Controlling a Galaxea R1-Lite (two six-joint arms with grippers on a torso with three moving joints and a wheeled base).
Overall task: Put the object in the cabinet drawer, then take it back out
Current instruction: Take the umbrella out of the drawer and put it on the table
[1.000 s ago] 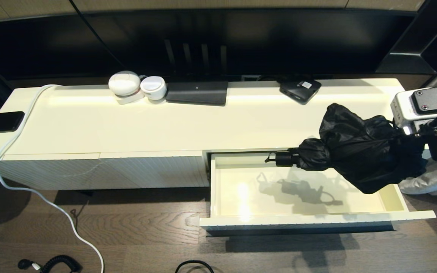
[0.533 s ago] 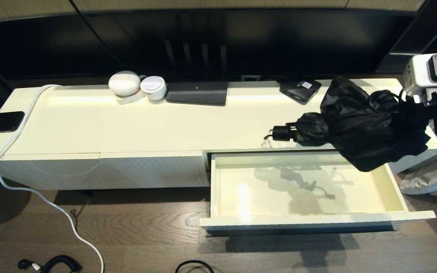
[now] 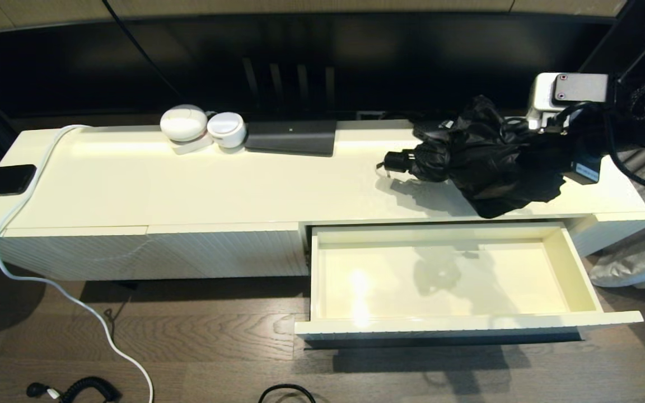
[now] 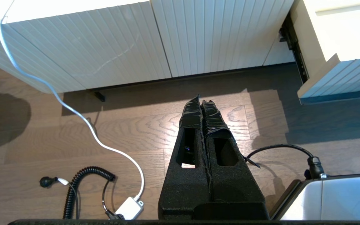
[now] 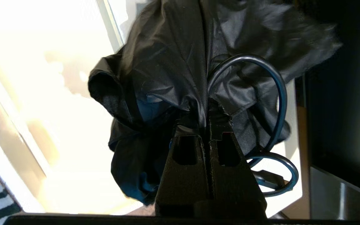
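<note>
The object is a black folded umbrella, its loose fabric bunched and its stubby end pointing toward my left. My right gripper is shut on the fabric and holds the umbrella just above the right part of the cream cabinet top. The cabinet drawer stands pulled out below and in front of it, its cream inside bare. Its ribbed front shows in the left wrist view. My left gripper hangs shut and empty over the wooden floor, left of the drawer.
Along the cabinet's back edge sit two white round devices, a flat black box and a small black box just behind the umbrella. A phone and white cable lie at the left end. A coiled cable lies on the floor.
The right gripper has carried the umbrella from over the drawer, back and to my left, so it now hangs over the cabinet top. The drawer has stayed open.
</note>
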